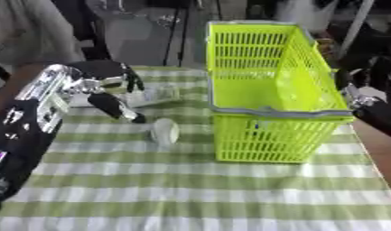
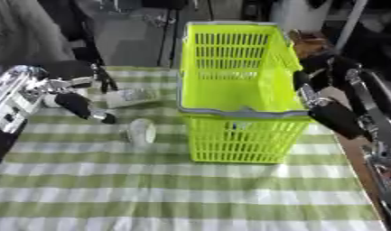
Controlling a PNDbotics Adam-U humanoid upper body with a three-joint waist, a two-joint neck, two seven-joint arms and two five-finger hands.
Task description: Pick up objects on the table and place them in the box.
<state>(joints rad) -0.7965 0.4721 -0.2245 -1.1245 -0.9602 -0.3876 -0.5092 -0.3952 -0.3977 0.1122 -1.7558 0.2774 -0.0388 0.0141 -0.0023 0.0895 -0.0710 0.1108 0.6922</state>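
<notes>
A lime-green plastic basket (image 1: 277,112) with a grey rim stands on the striped cloth at centre right. A pale cup-like thing (image 1: 163,131) lies on its side just left of the basket's front. Behind it lies a flat clear packet (image 1: 156,94). My left hand (image 1: 111,103) hovers by the packet, open. One black finger points down toward the cup and stops a little short of it. My right hand (image 2: 313,97) is against the outside of the basket's right wall near the rim; its shape is unclear.
The green-and-white striped cloth (image 1: 190,189) covers the table, with a wide bare stretch in front. The table's brown right edge (image 1: 380,149) runs close beside the basket. Dark furniture and clutter stand behind the table.
</notes>
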